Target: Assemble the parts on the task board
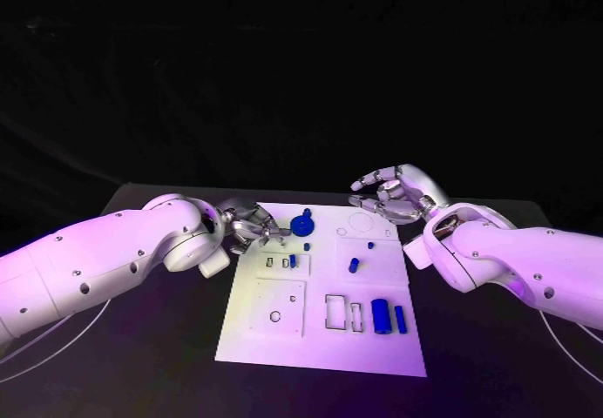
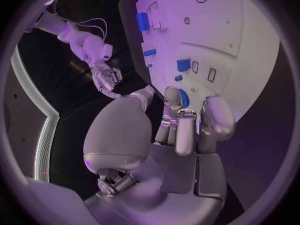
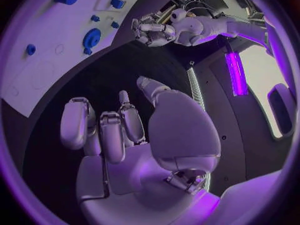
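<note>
You see the black table (image 1: 151, 348) carrying the white rectangular task board (image 1: 321, 340). Your left hand (image 1: 252, 225) hangs over the board's far left corner, fingers curled, grasping nothing, a round blue knob-shaped part (image 1: 303, 225) just beside it. Your right hand (image 1: 392, 197) hovers released beyond the far right corner. The right wrist view shows its fingers (image 3: 77, 122) spread over bare table.

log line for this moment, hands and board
left hand: empty, at board's far left edge | right hand: empty, raised | task board: parts unassembled
</note>
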{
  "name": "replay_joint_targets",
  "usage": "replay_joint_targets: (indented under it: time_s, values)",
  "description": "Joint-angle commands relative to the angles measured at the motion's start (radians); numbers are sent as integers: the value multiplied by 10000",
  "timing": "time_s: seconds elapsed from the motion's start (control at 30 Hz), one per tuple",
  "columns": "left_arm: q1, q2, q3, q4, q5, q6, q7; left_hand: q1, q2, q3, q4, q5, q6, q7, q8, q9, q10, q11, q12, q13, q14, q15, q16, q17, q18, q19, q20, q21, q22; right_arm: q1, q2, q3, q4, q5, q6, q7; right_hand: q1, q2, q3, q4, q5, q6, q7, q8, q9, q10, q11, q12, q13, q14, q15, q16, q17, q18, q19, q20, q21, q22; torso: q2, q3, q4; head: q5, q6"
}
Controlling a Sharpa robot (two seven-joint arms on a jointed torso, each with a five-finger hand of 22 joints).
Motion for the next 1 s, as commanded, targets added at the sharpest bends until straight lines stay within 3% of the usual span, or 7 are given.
replay_joint_targets:
  time_s: [0.03,0.37,0.8,1.0]
  values:
    - [157,272,-74,-192,-1176,718,-1270,-366,-35,-87,13,11,-56,-96,353,283,207,-42,513,518,822,-110,106,1727,-119,15,-27,107,125,9,-39,0,-51,377,306,-82,4,73,-4,42,63,70,-21,72,14,-62,-16,-47,198,634,31,-47,848,64,-66,5,-78,-22,-37,36,-20,10,-34]
    - [440,934,-227,-685,-2161,1171,-1727,-913,-11,-318,22,13,-201,-146,717,637,297,-83,903,885,846,-143,159,1821,-140,3,-58,247,314,13,-87,-8,-146,347,354,-245,-12,50,-27,48,72,72,-26,84,25,-68,-20,-54,190,626,26,-59,817,69,-80,0,-101,-41,-3,16,-1,3,-91]
    - [515,1485,-345,-1122,-2626,1694,-1933,-1233,-31,-546,23,15,-265,-176,869,811,283,-108,993,941,852,-161,174,1847,-161,10,-74,339,458,10,-56,-21,-227,326,377,-320,-63,34,-70,87,74,61,-33,98,42,-102,-26,-93,149,603,19,-91,732,94,-146,-7,-201,-137,17,-10,-13,-15,-175]
    - [514,1683,-464,-1316,-2639,1794,-1953,-1239,-29,-550,23,15,-266,-176,872,815,280,-109,992,938,854,-162,177,1853,-164,15,-74,348,478,4,-3,-28,-275,345,296,-232,-125,45,-119,150,21,36,-40,115,67,-172,-33,-173,66,566,10,-146,593,131,-247,-17,-356,-281,27,4,-19,-34,-195]
